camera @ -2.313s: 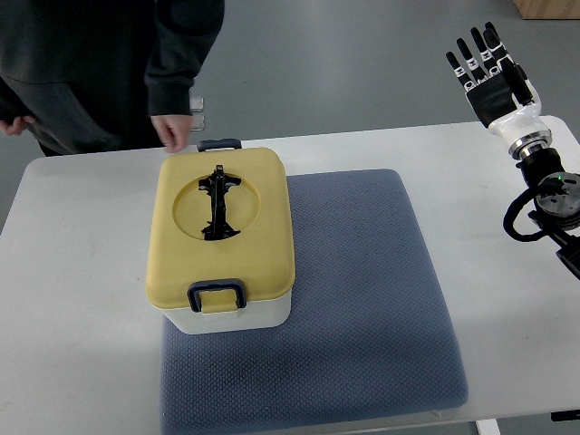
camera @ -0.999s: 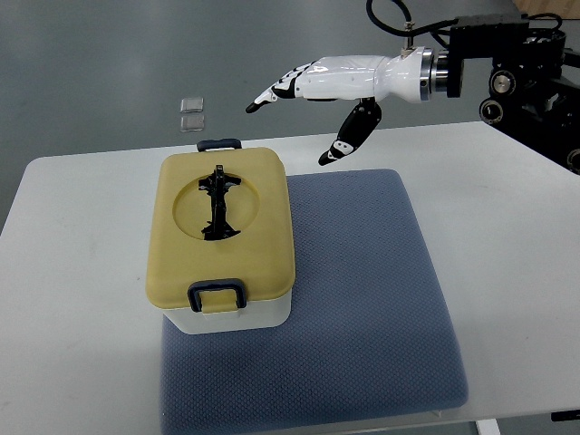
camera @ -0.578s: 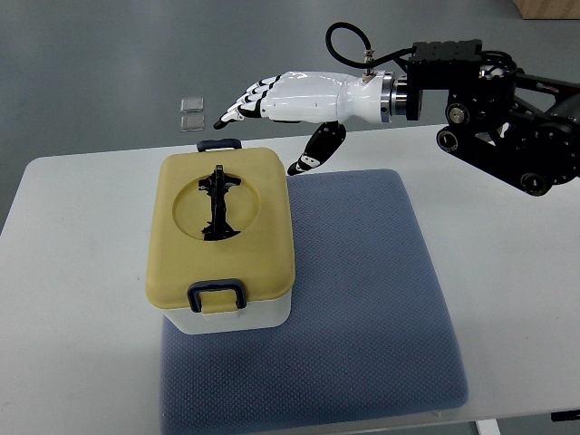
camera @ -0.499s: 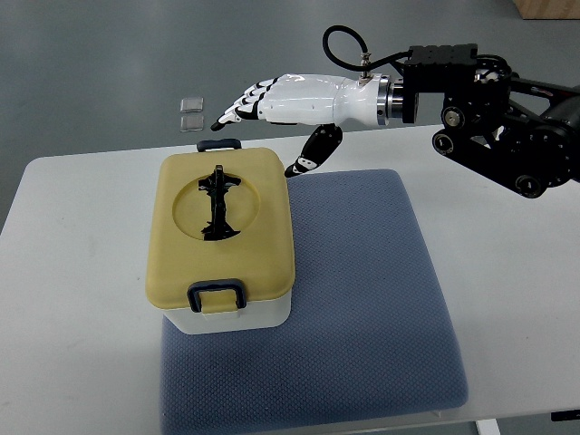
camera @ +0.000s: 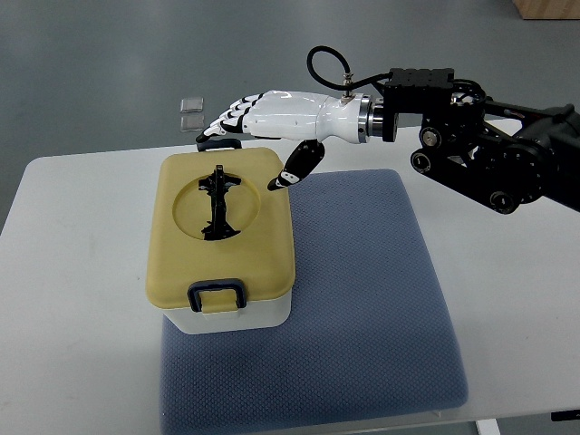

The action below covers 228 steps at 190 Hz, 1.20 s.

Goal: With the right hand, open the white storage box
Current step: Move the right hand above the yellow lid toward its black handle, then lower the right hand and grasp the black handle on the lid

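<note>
White plastic showed only along the lower walls of the storage box (camera: 237, 319), because its yellow lid (camera: 220, 227) covered nearly everything from above. The box sat at about nine o'clock from the centre of the picture, on the left edge of a blue-grey mat (camera: 362, 299) that lay on the white table (camera: 72, 299). A dark handle (camera: 217, 201) lay folded in the round hollow of the lid, and its shape was hard to make out. The near latch (camera: 217, 294) showed plainly at six o'clock on the box. The far latch (camera: 224, 142), at twelve o'clock, was partly hidden under the fingertips.

The right hand (camera: 265, 118) reached in from three o'clock, over the far edge of the lid. Its fingers (camera: 227, 120) were stretched out long and close together, holding nothing, while the thumb (camera: 295, 167) hung down towards the lid's far right corner. Whether any fingertip touched the latch or the lid could not be told from this steep angle. The black arm (camera: 480, 154) was cut off at the right edge. Two small clear squares (camera: 191, 112) lay on the floor beyond the table, too small to identify.
</note>
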Each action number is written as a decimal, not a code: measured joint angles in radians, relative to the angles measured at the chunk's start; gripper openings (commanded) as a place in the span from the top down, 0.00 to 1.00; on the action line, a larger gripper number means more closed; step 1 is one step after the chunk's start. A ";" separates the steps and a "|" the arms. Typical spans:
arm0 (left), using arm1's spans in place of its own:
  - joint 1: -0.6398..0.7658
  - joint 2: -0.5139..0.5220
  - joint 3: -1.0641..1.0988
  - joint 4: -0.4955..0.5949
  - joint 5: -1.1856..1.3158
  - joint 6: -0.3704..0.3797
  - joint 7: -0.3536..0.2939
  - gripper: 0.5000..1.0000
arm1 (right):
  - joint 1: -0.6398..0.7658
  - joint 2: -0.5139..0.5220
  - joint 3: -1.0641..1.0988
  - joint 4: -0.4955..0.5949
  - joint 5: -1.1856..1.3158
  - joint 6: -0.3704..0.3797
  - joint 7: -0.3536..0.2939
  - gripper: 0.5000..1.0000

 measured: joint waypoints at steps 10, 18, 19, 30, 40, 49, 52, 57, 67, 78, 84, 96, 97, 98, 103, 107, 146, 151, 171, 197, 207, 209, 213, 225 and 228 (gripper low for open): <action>0.000 0.000 0.000 0.000 0.000 0.000 0.000 0.00 | -0.008 0.007 0.005 -0.001 0.000 0.000 0.000 0.14; 0.000 0.000 0.000 0.000 0.000 0.000 0.000 0.00 | -0.012 0.012 0.007 -0.002 0.000 0.000 0.000 0.14; 0.000 0.000 0.000 0.000 0.000 0.000 0.000 0.00 | -0.012 0.013 0.007 -0.002 0.000 0.000 0.000 0.14; 0.000 0.000 0.000 0.000 0.000 0.000 0.000 0.00 | -0.016 0.019 0.009 -0.003 0.000 -0.005 0.000 0.14; 0.000 0.000 0.000 0.000 0.000 0.000 0.000 0.00 | -0.020 0.026 0.010 -0.006 0.000 -0.013 0.000 0.14; 0.000 0.000 0.000 0.000 0.000 0.000 0.000 0.00 | -0.022 0.033 0.010 -0.011 0.000 -0.019 0.000 0.14; 0.000 0.000 0.000 0.000 0.000 0.000 0.000 0.00 | -0.023 0.036 0.010 -0.014 0.000 -0.021 0.000 0.14; 0.000 0.000 0.000 0.000 0.000 0.000 0.000 0.00 | -0.024 0.042 0.011 -0.019 0.000 -0.026 0.000 0.14; 0.000 0.000 0.000 0.000 0.000 0.000 0.000 0.00 | -0.026 0.052 0.013 -0.027 0.000 -0.033 0.000 0.14; 0.000 0.000 0.000 0.000 0.000 0.000 0.000 0.00 | -0.029 0.063 0.015 -0.033 0.000 -0.039 -0.001 0.14; 0.000 0.000 0.000 0.000 0.000 0.000 0.000 0.00 | -0.030 0.069 0.015 -0.037 0.000 -0.041 -0.001 0.14; 0.000 0.000 0.000 0.000 0.000 0.000 0.000 0.00 | -0.031 0.081 0.016 -0.046 0.000 -0.045 -0.001 0.14; 0.000 0.000 0.000 0.000 0.000 0.000 0.000 0.00 | -0.031 0.082 0.016 -0.046 0.000 -0.045 -0.001 0.14; 0.000 0.000 0.000 0.000 0.000 0.000 0.000 0.00 | -0.031 0.082 0.016 -0.047 0.000 -0.046 -0.001 0.14; 0.000 0.000 0.000 0.000 0.000 0.000 0.000 0.00 | -0.031 0.086 0.017 -0.051 0.000 -0.048 -0.001 0.14; 0.000 0.000 0.000 0.000 0.000 0.000 0.000 0.00 | -0.031 0.090 0.019 -0.054 0.000 -0.049 -0.001 0.14; 0.000 0.000 0.000 0.000 0.000 0.000 0.000 0.00 | -0.043 0.120 0.042 -0.068 0.000 -0.058 -0.006 0.14; 0.000 0.000 0.000 0.000 0.000 0.000 0.000 0.00 | -0.044 0.123 0.046 -0.068 0.001 -0.059 -0.010 0.14; 0.000 0.000 0.000 0.000 0.000 0.000 -0.001 0.00 | -0.050 0.134 0.056 -0.068 0.010 -0.062 -0.023 0.14; 0.000 0.000 0.000 0.000 0.000 0.000 -0.001 0.00 | -0.061 0.161 0.076 -0.068 0.030 -0.067 -0.030 0.14; 0.000 0.000 0.000 0.001 0.000 0.000 -0.001 0.00 | -0.068 0.168 0.080 -0.068 0.035 -0.067 -0.033 0.14; 0.000 0.000 0.000 0.001 0.000 0.000 -0.001 0.00 | -0.070 0.169 0.081 -0.068 0.036 -0.067 -0.034 0.14; 0.000 0.000 0.000 0.001 0.000 0.000 -0.001 0.00 | -0.073 0.171 0.082 -0.068 0.037 -0.067 -0.036 0.14; 0.001 0.000 0.000 0.001 0.000 0.000 -0.001 0.00 | -0.083 0.175 0.085 -0.067 0.042 -0.067 -0.045 0.14; 0.001 0.000 0.000 0.001 0.000 0.000 -0.001 0.00 | -0.085 0.177 0.085 -0.067 0.043 -0.067 -0.047 0.14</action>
